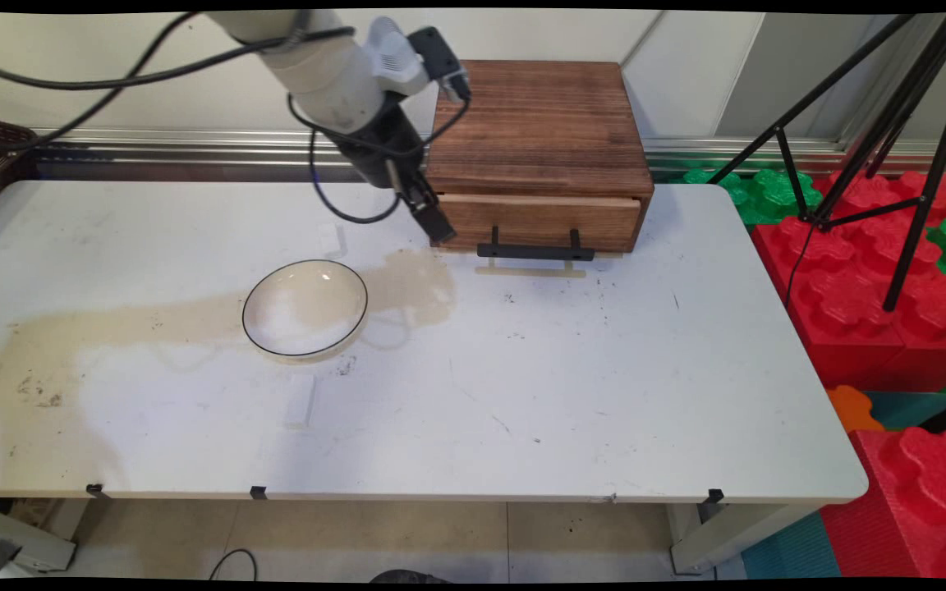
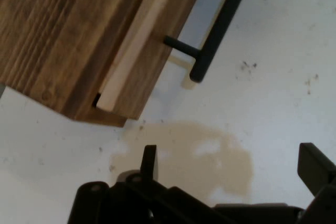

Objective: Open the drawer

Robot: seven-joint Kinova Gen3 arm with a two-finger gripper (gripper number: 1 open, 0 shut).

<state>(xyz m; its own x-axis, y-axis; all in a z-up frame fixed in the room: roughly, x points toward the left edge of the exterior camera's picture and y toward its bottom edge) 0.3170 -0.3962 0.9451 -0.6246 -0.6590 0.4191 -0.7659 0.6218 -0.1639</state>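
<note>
My gripper (image 1: 438,228) hangs well above the table at the front left corner of a brown wooden box (image 1: 539,123). Its fingers stand open with nothing between them; in the hand view the gripper (image 2: 231,163) has only the table and its own shadow under it. The box has one drawer (image 1: 543,220) with a black bar handle (image 1: 534,251). A pale strip of the drawer (image 2: 134,45) shows along its top edge, so it looks slightly ajar. The handle (image 2: 218,27) lies to the gripper's right and is not touched.
An empty white bowl (image 1: 305,308) with a dark rim sits left of centre on the white table (image 1: 563,394). The arm's tan shadow (image 1: 112,324) runs from the box to the table's left side. A black tripod (image 1: 892,123) and red and green foam blocks (image 1: 884,295) stand beyond the right edge.
</note>
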